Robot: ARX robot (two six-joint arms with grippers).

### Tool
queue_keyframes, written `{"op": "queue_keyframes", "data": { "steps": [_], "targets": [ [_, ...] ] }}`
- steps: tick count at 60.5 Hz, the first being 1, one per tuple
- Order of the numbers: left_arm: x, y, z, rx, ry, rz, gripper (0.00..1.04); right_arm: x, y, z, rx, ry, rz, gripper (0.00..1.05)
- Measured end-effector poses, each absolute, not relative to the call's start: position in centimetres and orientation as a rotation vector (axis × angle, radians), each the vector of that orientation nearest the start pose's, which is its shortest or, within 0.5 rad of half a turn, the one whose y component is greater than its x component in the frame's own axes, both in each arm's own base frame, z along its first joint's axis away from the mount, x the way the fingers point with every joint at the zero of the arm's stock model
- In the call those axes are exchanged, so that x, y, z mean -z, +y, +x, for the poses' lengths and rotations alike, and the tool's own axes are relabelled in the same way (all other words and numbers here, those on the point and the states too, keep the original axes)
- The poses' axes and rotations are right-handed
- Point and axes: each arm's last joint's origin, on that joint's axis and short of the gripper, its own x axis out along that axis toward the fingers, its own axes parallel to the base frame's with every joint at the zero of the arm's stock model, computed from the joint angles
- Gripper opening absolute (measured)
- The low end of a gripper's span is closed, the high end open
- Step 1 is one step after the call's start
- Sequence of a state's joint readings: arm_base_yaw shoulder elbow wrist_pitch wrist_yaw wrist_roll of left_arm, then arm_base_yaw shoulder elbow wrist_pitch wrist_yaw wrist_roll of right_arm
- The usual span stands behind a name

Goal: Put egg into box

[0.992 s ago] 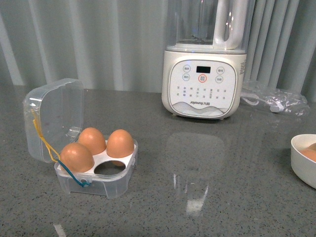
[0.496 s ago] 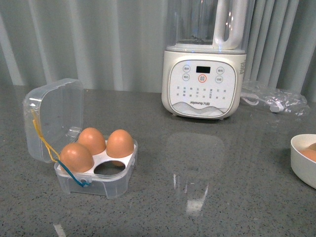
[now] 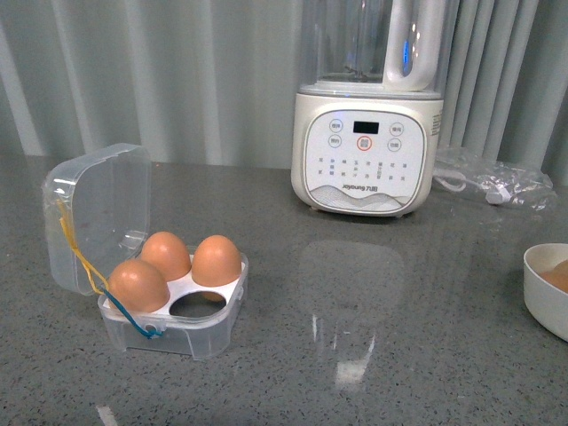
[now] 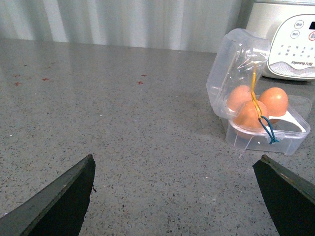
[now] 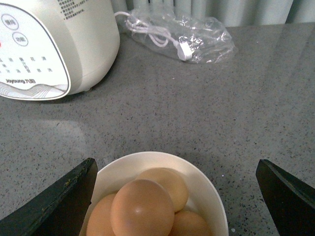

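Clear box (image 3: 170,335) open on desk (image 3: 399,346), one slot free. Right hand (image 5: 174,161) wide over egg (image 5: 142,209) in bowl (image 5: 204,186). Left hand (image 4: 176,157) wide, empty.

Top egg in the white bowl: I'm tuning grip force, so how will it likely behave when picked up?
The egg has a smooth, glossy shell, so it is probably slippery and fragile under a hard squeeze. Rounded and resting atop other eggs in the bowl, it may roll when nudged.

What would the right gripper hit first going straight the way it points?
Likely the topmost egg in the white bowl, centred just ahead of the open right gripper. Depth is unclear, so the bowl's rim might touch first.
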State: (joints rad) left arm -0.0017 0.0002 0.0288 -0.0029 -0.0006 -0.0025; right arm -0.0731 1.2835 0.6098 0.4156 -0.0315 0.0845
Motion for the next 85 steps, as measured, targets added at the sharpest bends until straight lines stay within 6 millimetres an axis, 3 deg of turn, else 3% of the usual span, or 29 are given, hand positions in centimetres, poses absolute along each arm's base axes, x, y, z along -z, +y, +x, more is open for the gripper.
{"op": "queue_keyframes", "data": {
  "steps": [19, 67, 85],
  "targets": [
    [-17.3, 0.0, 9.6, 0.001, -0.026, -0.003, 0.98, -21.8, -1.7, 28.2, 0.002, 0.29, 0.094, 0.98],
    [-17.3, 0.0, 9.6, 0.001, -0.026, -0.002, 0.98, -19.8, -1.3, 28.9, -0.07, 0.35, 0.021, 0.98],
    [-17.3, 0.0, 9.6, 0.001, -0.026, -0.003, 0.98, -19.5, -1.3, 28.9, -0.077, 0.358, 0.018, 0.54]
  ]
}}
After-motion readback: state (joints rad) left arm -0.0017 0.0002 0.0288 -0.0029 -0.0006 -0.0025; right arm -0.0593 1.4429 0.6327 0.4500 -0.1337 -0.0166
